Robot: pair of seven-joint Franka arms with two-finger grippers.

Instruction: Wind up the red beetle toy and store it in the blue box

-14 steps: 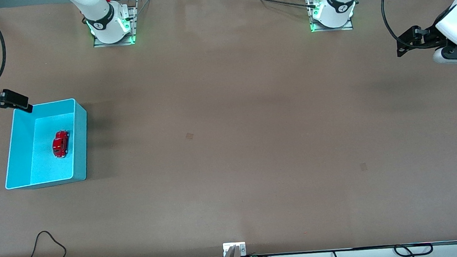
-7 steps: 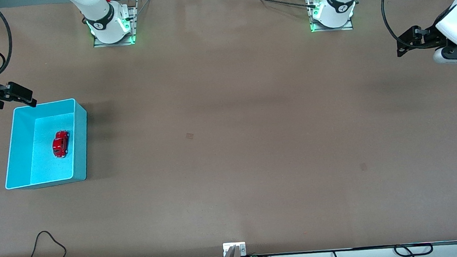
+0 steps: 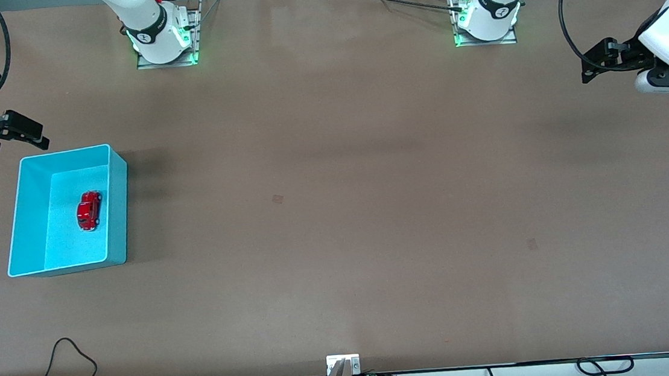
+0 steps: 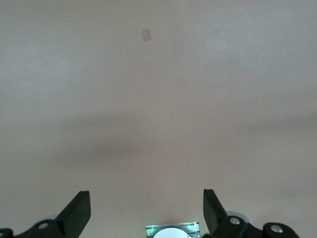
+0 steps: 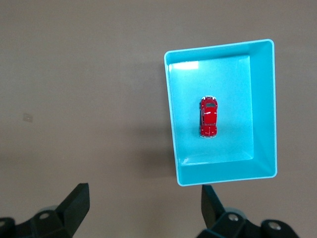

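The red beetle toy (image 3: 89, 210) lies on the floor of the blue box (image 3: 118, 214), which stands at the right arm's end of the table. In the right wrist view the beetle toy (image 5: 208, 117) sits mid-floor in the blue box (image 5: 263, 104), clear of all the walls. My right gripper (image 3: 17, 142) hangs open and empty over the table beside the box's corner toward the robots' bases; its open jaws (image 5: 144, 191) hold nothing. My left gripper (image 3: 593, 65) waits open and empty over bare table at the left arm's end (image 4: 146, 194).
Both arm bases (image 3: 163, 42) (image 3: 486, 20) stand along the table's edge farthest from the front camera. A small patch mark (image 3: 277, 199) shows mid-table. Cables (image 3: 68, 363) lie at the edge nearest the camera.
My right gripper has drawn back from over the box's corner toward the robots' bases, still open. The beetle toy, the box and the left arm have not moved.
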